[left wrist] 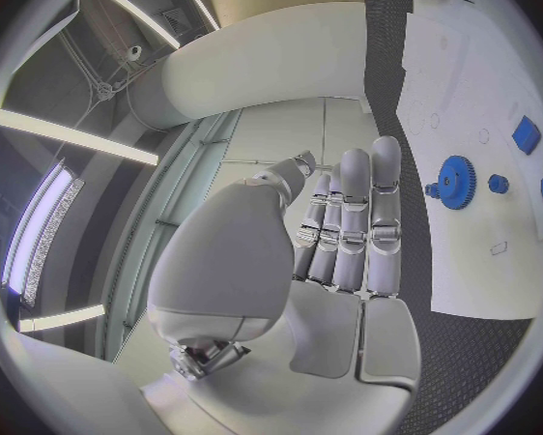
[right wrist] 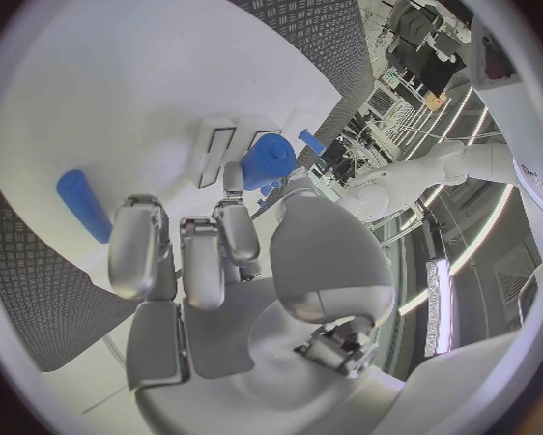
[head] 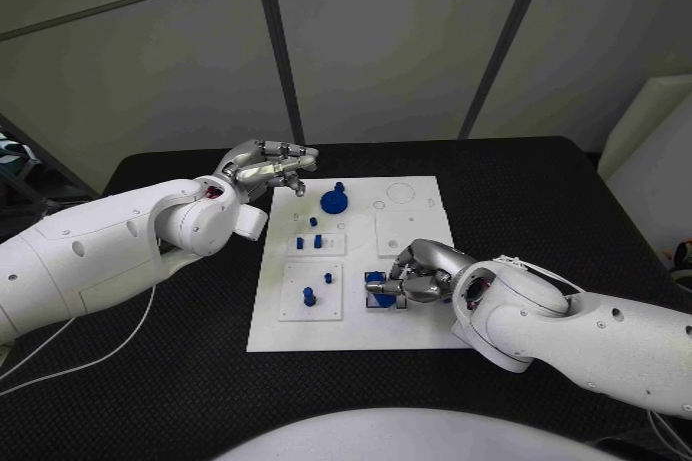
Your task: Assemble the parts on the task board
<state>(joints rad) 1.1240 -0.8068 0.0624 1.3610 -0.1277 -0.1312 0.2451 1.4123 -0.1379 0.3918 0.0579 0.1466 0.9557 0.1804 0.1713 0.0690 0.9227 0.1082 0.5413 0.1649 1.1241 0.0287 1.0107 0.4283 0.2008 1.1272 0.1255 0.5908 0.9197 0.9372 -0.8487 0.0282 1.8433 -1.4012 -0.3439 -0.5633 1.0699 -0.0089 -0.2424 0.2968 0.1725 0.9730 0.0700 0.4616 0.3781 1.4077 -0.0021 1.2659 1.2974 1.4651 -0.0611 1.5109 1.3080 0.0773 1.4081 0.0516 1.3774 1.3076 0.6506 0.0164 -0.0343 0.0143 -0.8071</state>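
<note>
The white task board (head: 418, 326) lies in the middle of the black table. A blue gear (head: 335, 201) (left wrist: 455, 182) stands near its far edge, and several small blue pegs (head: 309, 297) stand in its left-hand plates. My left hand (head: 267, 165) (left wrist: 344, 232) hovers at the board's far left corner, its fingers straight and side by side, holding nothing. My right hand (head: 418, 271) (right wrist: 212, 251) reaches down onto the board's near right part and pinches a blue part (head: 381, 288) (right wrist: 268, 160) between thumb and a finger. Another blue peg (right wrist: 82, 203) lies beside the fingers.
A thin white cable (head: 130, 331) trails over the table under my left arm. A pale box (head: 652, 131) stands at the table's far right. Two small blue pieces (left wrist: 527, 133) lie further along the board from the gear.
</note>
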